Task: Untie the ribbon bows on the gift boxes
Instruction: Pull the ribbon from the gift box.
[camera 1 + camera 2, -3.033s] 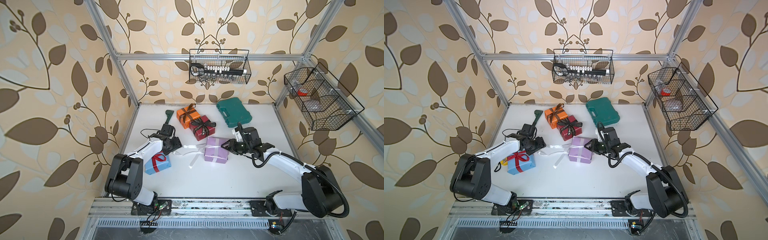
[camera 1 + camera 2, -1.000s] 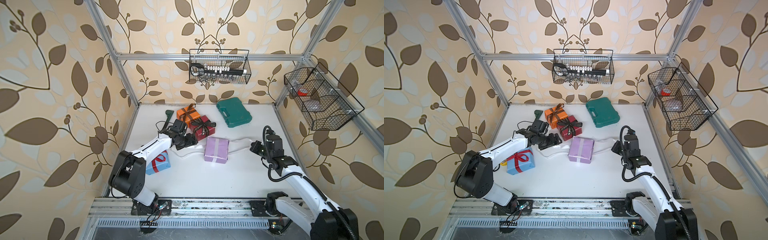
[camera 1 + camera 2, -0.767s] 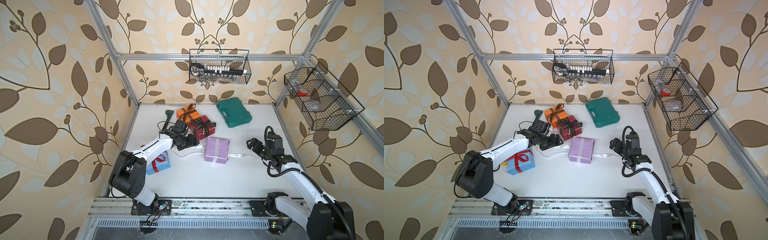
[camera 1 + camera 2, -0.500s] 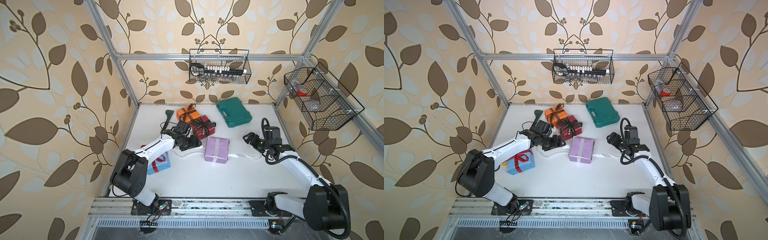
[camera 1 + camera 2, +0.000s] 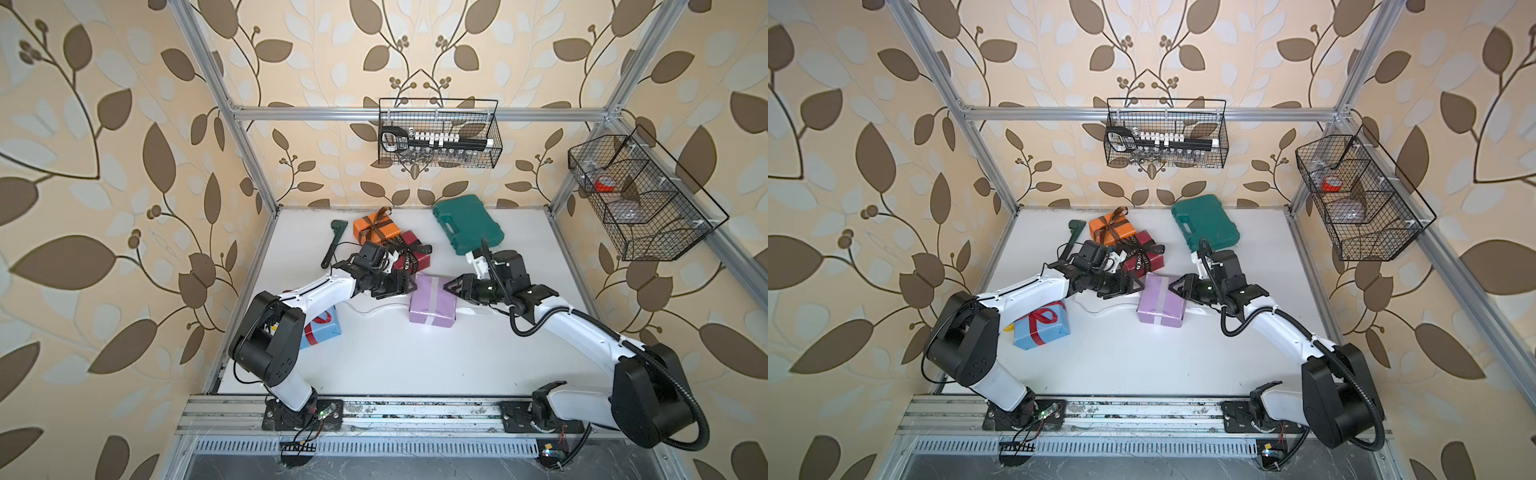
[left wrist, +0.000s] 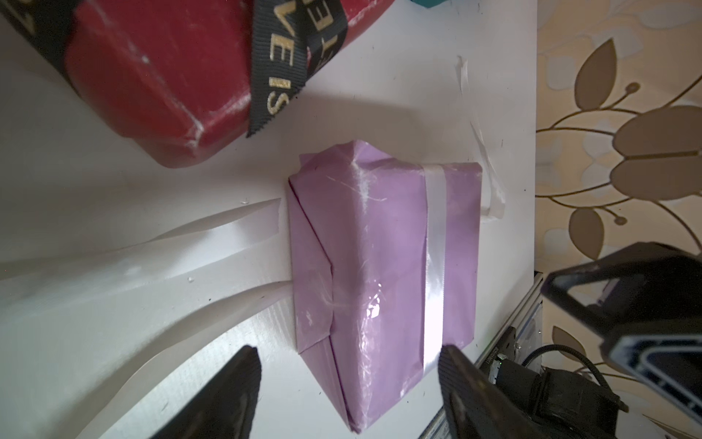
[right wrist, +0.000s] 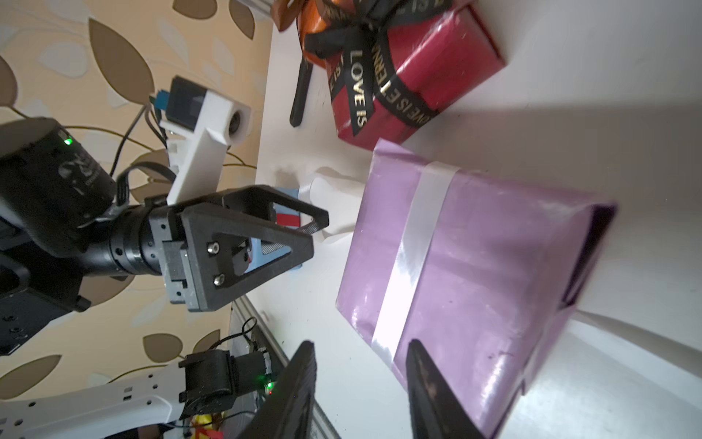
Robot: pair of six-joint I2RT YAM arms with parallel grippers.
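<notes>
The lilac gift box [image 5: 432, 303] [image 5: 1162, 303] lies mid-table with a white ribbon [image 5: 374, 309] loose: its tails trail over the table on both sides, and one flat band [image 6: 433, 247] [image 7: 414, 243] still crosses the top. My left gripper [image 5: 409, 286] [image 6: 347, 365] hovers open at the box's left far corner. My right gripper [image 5: 451, 286] [image 7: 359, 357] is open at its right far corner, holding nothing. The dark red box [image 5: 411, 255] keeps its black lettered bow [image 7: 361, 45]. Behind it, the orange box [image 5: 376, 228] keeps a brown bow. The light blue box [image 5: 1040, 324] with red ribbon lies under my left arm.
A green tool case [image 5: 467, 224] sits at the back right of the table. A dark green tool [image 5: 332, 245] lies at the back left. Two wire baskets hang on the frame, one at the back [image 5: 438, 139] and one at the right [image 5: 640, 199].
My right gripper let go of the white ribbon's right tail and swung from the table's right side back to the lilac box. My left gripper shifted right, up to the box.
</notes>
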